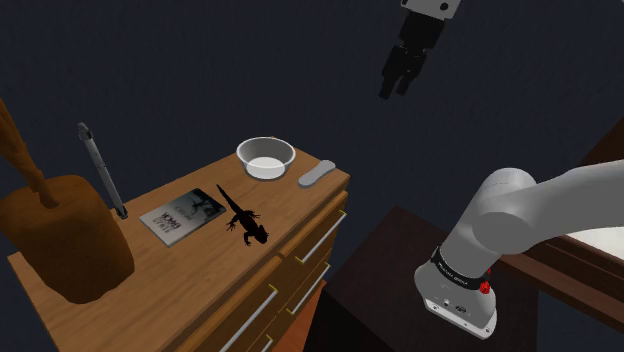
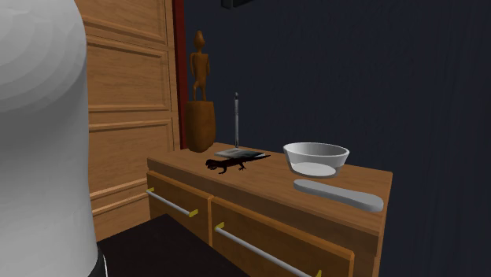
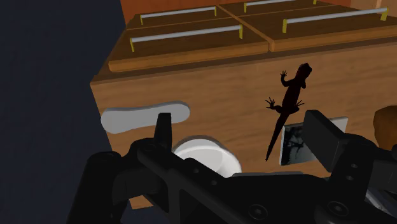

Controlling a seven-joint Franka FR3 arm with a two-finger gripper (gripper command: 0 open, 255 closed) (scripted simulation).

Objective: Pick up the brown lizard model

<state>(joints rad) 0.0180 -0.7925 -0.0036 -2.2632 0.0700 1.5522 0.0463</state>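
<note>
View of the counter (image 1: 200, 275) before the grasp. The jaws hang high above it and well apart from everything on it; I see them standing wide, holding nothing. The lizard model (image 1: 241, 218), rendered nearly black, lies flat near the front edge, above the drawers, its tail lying beside a photo card (image 1: 178, 215). I judge it light and stiff, with thin legs and a tail that could snap or slip. The best hold is probably across the trunk, between the fore and hind legs, with the jaws brought low because the body sits so flat. The only container, a pale bowl (image 1: 266, 174), stands near the lizard beside a flat grey bar (image 1: 317, 174); I see nothing in it.
</note>
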